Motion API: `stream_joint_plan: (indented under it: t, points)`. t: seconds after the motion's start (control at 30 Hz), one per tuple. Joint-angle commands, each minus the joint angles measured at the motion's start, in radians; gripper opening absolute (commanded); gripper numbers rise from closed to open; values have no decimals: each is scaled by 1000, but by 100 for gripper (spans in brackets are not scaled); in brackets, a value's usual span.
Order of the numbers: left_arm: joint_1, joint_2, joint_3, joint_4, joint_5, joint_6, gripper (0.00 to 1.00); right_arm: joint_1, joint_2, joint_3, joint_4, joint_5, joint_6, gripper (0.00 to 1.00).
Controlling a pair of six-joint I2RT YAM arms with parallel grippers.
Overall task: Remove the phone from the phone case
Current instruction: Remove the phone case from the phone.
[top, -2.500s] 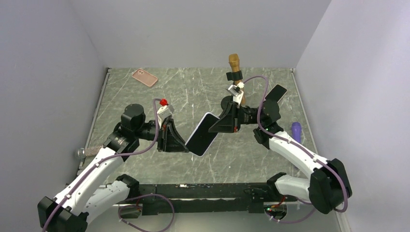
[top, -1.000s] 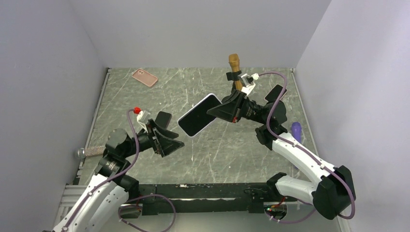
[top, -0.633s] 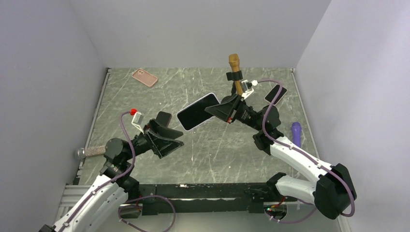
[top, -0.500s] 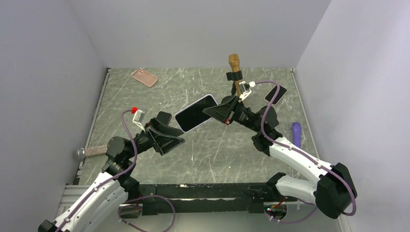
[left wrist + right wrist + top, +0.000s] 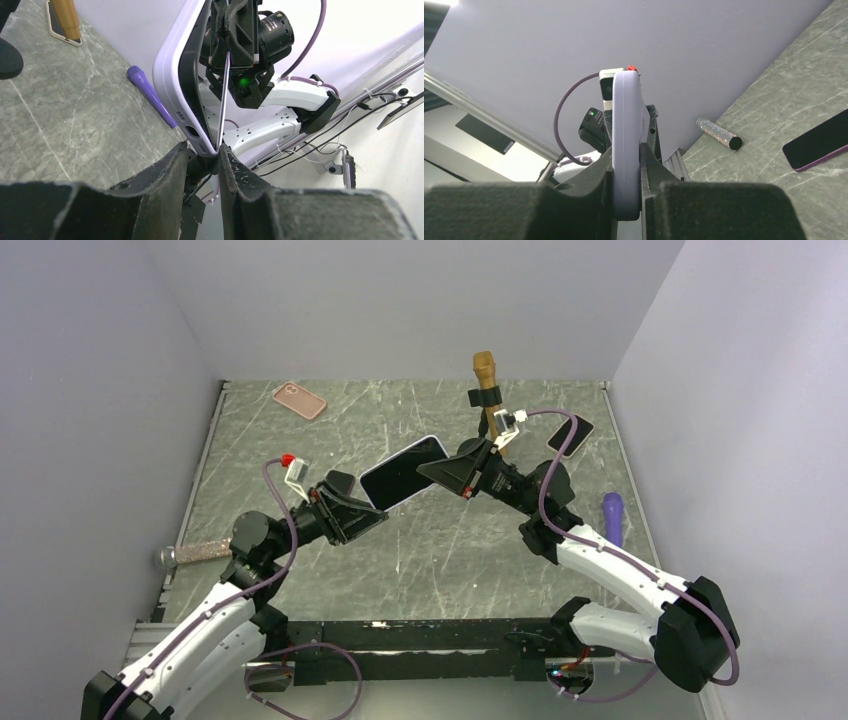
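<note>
top external view showed the left gripper (image 5: pixel 370 514) at the 8 o'clock corner of the phone (image 5: pixel 400 472), which hung in mid-air above the table (image 5: pixel 300 450). left wrist view had its jaws straddling that corner of the lavender phone case (image 5: pixel 170 75); whether they pinched it could not be told. at 3 o'clock the right gripper (image 5: pixel 430 470) was clamped on the case's edge. a pull catching both layers would separate nothing, or the phone could spring loose and drop.

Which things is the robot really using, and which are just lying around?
Using: lilac-cased phone, left gripper, right gripper.
Lying around: pink case, brown tool, dark phone, purple marker, glitter tube.
</note>
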Motion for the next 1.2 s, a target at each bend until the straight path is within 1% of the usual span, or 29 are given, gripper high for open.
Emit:
stream_joint_plan:
  t: [0.0,0.13,0.2,0.23,0.27,0.33,0.37,0.43,0.5,0.53,0.6,0.7,0.73,0.8,0.93,1.03,1.17]
  points:
    - [-3,21,37,76,15,-2,33,10,-35,42,103,20,2,0]
    - [-3,34,49,77,24,4,35,12,-31,38,109,12,-1,0]
    - [-3,35,56,72,23,9,34,14,-31,36,116,6,4,0]
    - [-3,36,56,70,24,11,31,14,-31,35,121,2,5,0]
    - [-4,37,56,69,19,12,20,14,-33,35,124,0,8,0]
    - [-4,38,54,58,12,27,8,14,-38,39,117,-6,18,0]
    - [-4,38,54,45,10,42,5,13,-40,48,93,-10,26,0]
    - [-1,32,65,-23,3,132,1,14,-48,66,43,-14,54,0]
    - [0,23,85,-158,-42,245,0,12,-40,72,75,-43,122,0]
    - [5,22,88,-196,-59,283,0,11,-32,78,91,-60,160,0]
    - [22,31,78,-205,-64,303,0,12,-12,78,162,-85,240,0]
    - [61,60,26,-118,-49,236,0,12,15,55,375,-99,387,0]
    - [74,72,0,-70,-40,199,0,12,22,54,417,-102,420,0]
    - [108,103,-48,13,-21,125,0,14,20,58,456,-99,465,0]
    - [159,192,-126,176,15,-12,0,12,-11,62,444,-87,471,0]
    - [159,242,-148,256,31,-67,0,12,-13,58,475,-82,490,0]
    - [158,272,-186,402,29,-145,0,12,21,49,579,-63,541,0]
